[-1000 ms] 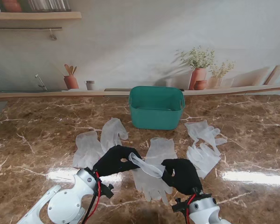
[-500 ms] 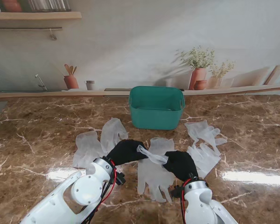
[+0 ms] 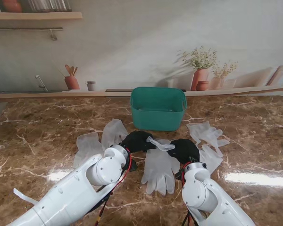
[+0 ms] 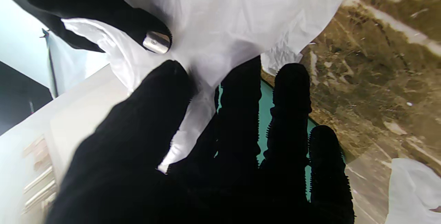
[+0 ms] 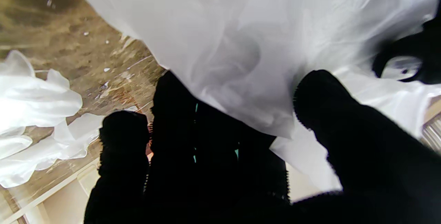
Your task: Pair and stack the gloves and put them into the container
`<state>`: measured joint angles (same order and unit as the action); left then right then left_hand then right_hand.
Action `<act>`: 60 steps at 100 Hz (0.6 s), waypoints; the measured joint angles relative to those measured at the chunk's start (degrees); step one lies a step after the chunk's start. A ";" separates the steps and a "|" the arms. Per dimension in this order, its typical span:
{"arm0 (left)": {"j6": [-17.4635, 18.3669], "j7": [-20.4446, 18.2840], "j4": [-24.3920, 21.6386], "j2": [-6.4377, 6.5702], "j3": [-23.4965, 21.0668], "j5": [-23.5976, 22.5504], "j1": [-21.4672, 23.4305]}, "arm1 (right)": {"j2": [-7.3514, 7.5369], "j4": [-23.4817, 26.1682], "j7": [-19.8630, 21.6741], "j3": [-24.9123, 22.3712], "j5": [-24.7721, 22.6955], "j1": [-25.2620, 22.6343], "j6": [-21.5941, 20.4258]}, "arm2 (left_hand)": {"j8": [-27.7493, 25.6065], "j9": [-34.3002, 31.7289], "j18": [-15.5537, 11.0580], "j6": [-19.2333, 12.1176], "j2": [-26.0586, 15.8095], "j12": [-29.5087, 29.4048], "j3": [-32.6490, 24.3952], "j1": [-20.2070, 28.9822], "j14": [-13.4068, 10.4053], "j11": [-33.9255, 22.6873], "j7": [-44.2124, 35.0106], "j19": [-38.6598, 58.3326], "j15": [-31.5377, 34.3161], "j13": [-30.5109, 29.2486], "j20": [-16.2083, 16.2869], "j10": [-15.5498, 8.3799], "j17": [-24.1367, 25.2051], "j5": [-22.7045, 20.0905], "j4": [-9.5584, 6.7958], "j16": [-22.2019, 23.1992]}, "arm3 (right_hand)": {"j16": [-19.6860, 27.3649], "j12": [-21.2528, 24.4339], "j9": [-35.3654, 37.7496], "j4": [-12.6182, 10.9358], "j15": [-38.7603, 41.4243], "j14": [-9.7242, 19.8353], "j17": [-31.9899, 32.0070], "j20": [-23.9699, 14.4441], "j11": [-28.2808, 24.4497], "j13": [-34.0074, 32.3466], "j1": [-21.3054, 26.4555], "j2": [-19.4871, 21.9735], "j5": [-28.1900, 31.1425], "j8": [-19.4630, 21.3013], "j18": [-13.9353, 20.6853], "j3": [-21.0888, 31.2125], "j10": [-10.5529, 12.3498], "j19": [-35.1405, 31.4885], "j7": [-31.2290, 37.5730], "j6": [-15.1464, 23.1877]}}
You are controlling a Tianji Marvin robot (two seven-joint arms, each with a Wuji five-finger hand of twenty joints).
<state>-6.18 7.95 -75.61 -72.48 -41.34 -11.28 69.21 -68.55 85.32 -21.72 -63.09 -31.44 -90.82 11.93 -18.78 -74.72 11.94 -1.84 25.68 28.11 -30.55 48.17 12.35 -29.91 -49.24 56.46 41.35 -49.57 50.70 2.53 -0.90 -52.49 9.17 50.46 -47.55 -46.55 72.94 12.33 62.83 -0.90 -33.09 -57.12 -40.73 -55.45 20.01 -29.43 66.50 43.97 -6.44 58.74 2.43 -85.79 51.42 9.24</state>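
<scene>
Both hands pinch the cuff of the glove stack (image 3: 159, 165), lifted just before the bin (image 3: 158, 109): left hand (image 3: 137, 141) and right hand (image 3: 184, 149) closed on it. Their fingertips hide the cuff's edge; the stack's fingers trail on the table (image 3: 37, 127).

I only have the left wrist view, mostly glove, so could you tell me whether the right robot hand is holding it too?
Observer: Yes, the right robot hand grips the held gloves opposite the left robot hand.
Operator: Thank you; where is the container?
Observer: The green container stands just beyond both hands, farther from me.
Operator: Are other gloves on the table?
Observer: Two left loose gloves lie on the left, two right loose gloves on the right.
</scene>
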 measured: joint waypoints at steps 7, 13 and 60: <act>-0.57 0.33 1.42 -0.61 0.44 0.47 -0.65 | -0.01 -1.38 -0.20 0.28 -0.73 1.10 0.14 | 0.48 0.00 0.00 0.00 0.00 0.00 0.00 0.01 0.00 0.00 0.00 0.08 0.00 0.00 0.00 0.00 0.00 0.00 0.00 0.00 | 0.00 0.00 0.00 0.00 0.00 0.00 -0.01 0.02 0.00 0.00 -0.02 0.14 0.00 0.00 0.03 0.00 0.00 0.00 -0.10 0.00; -1.04 0.61 2.41 -0.98 0.94 0.65 -1.14 | -0.01 -2.05 -0.54 0.49 -1.56 1.68 0.47 | 0.49 0.00 0.00 0.00 -0.01 0.00 0.00 0.01 0.00 0.00 0.00 0.10 0.00 0.00 0.00 0.00 0.00 0.00 0.00 0.00 | 0.00 0.00 0.00 0.00 0.00 0.00 -0.01 0.16 0.00 0.01 -0.02 0.26 0.00 0.00 0.09 0.00 0.00 0.00 -0.87 0.00; -2.89 2.69 10.55 -3.48 4.32 -0.09 -5.03 | 0.01 -8.60 -1.70 4.61 -4.86 6.51 4.01 | 3.54 1.20 -0.09 0.01 -0.01 -1.04 0.00 -0.01 0.07 0.09 0.17 0.65 -0.03 2.24 -0.64 -0.03 0.65 0.20 0.00 0.00 | 1.61 3.44 -6.67 0.00 -5.69 0.08 4.13 2.82 4.31 3.34 -0.77 0.66 -8.01 -10.26 1.57 -1.28 0.05 3.04 -6.53 -0.71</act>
<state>-9.08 10.63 -65.07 -75.96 -37.02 -11.37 64.18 -68.53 76.72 -23.42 -58.49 -36.30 -84.31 15.94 -15.24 -73.52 11.85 -1.83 25.67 27.07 -30.55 48.16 12.42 -29.82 -49.07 57.11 41.33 -47.33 50.06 2.50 -0.25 -52.29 9.17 50.47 -45.93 -43.11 66.27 12.33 57.14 -0.82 -28.97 -54.30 -36.42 -52.10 19.24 -28.76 58.49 33.71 -4.88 57.46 2.48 -82.75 44.88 8.53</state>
